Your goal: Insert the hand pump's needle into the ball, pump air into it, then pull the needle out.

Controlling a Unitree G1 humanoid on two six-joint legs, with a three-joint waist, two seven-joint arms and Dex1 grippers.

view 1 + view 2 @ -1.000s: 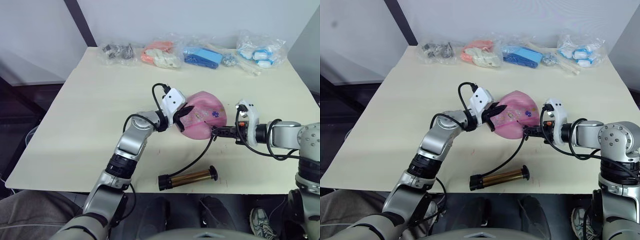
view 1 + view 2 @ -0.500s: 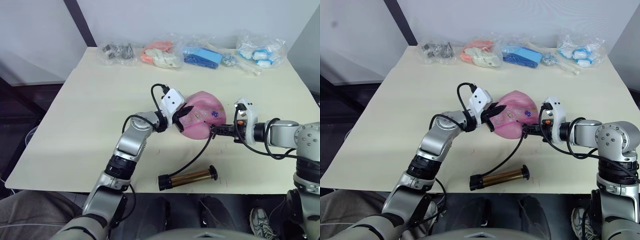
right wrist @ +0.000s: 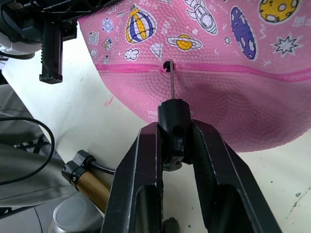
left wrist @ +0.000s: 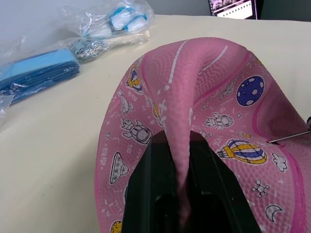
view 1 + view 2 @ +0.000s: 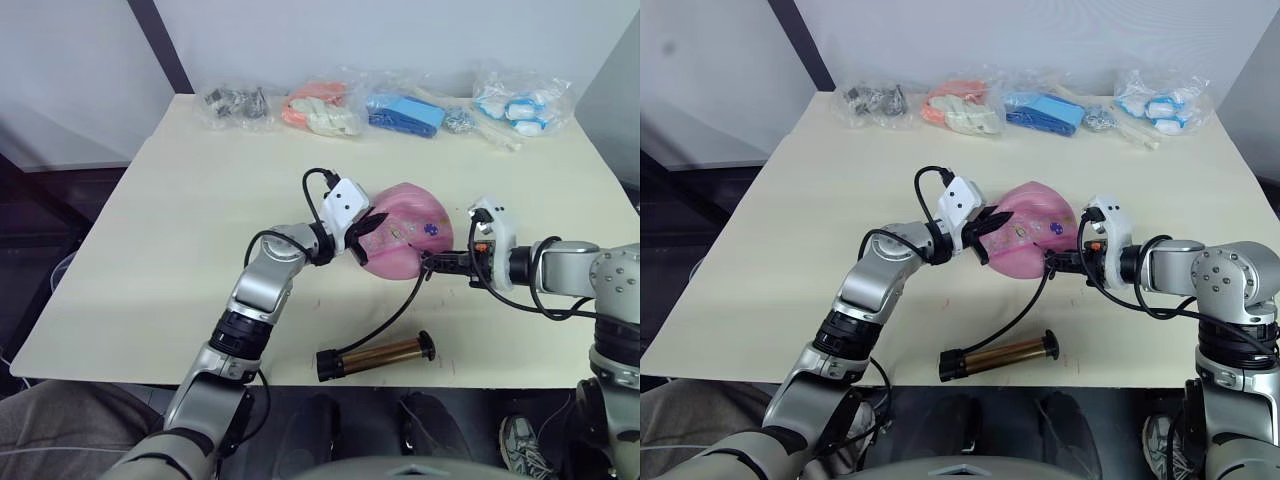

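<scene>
While the left gripper (image 5: 366, 232) pinches a raised fold of the half-flat pink ball (image 5: 405, 240) mid-table (image 5: 180, 230), fingers (image 4: 155, 194) clamped on the rubber, the right gripper (image 3: 175, 145) is closed on the needle's black fitting (image 3: 172, 116); needle (image 3: 171, 87) tip sits at the ball's valve hole on the seam. Hand pump (image 5: 375, 355) lies near the front table edge, hose running up to the fitting

Left hand (image 4: 181, 194) pinches a fold of the ball (image 5: 405, 240); right hand (image 3: 175, 145) clamps the needle (image 3: 171, 86) fitting.
</scene>
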